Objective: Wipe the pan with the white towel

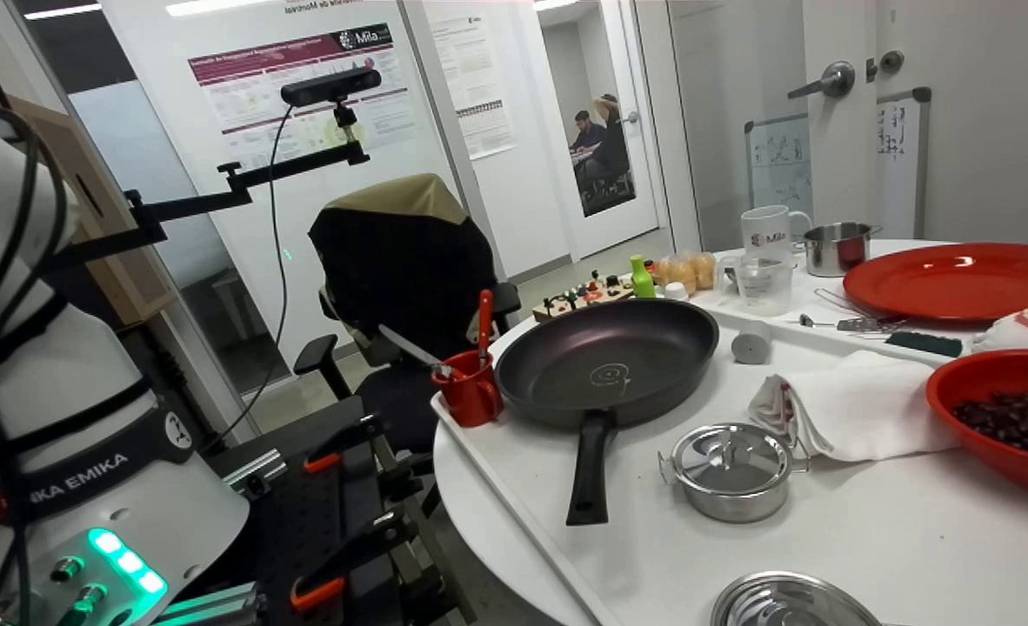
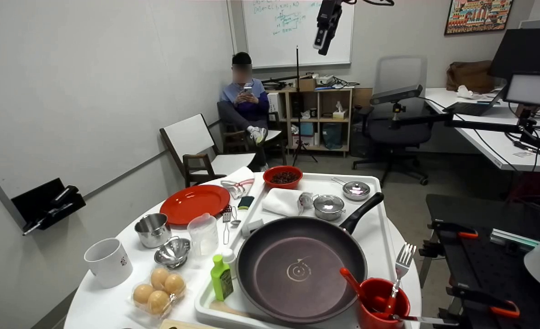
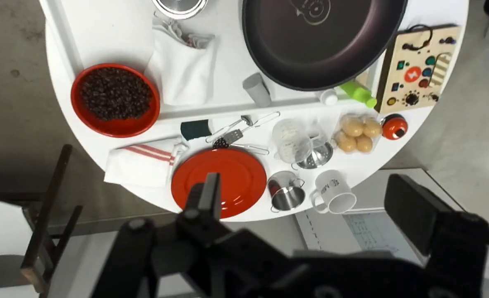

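The black pan [image 1: 653, 348] sits on the white tray, its inside facing up. It also shows in an exterior view [image 2: 302, 283] and, cut off by the top edge, in the wrist view [image 3: 323, 54]. A folded white towel [image 1: 862, 404] lies on the tray between the lidded pot and the red bowl. It shows too in an exterior view [image 2: 283, 202] and in the wrist view [image 3: 186, 74]. A second white towel [image 3: 141, 163] with red stripes lies off the tray. My gripper [image 3: 304, 186] is open and empty, high above the table, and also shows in an exterior view [image 2: 322, 45].
A red bowl [image 1: 992, 461] of dark beans, a lidded pot [image 1: 736, 500] and a grey cylinder [image 3: 257, 90] are near the towel. A red mug [image 1: 469, 404] with upright cutlery stands beside the pan. A red plate [image 2: 194, 203], white mug [image 2: 108, 265] and green bottle [image 2: 222, 278] stand around.
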`<control>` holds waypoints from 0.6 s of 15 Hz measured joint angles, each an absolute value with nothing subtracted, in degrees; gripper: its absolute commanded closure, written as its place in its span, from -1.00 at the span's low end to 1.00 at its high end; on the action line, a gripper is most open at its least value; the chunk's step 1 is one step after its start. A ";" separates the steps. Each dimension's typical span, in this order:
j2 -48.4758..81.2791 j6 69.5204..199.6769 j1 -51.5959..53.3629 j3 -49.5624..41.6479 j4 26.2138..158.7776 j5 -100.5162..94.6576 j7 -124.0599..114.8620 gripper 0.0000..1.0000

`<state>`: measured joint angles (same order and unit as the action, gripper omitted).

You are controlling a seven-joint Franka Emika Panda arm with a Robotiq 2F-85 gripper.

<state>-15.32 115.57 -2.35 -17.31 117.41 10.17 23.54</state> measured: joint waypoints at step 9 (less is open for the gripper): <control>2.73 125.12 -6.58 -15.87 110.64 11.64 16.52 -1.00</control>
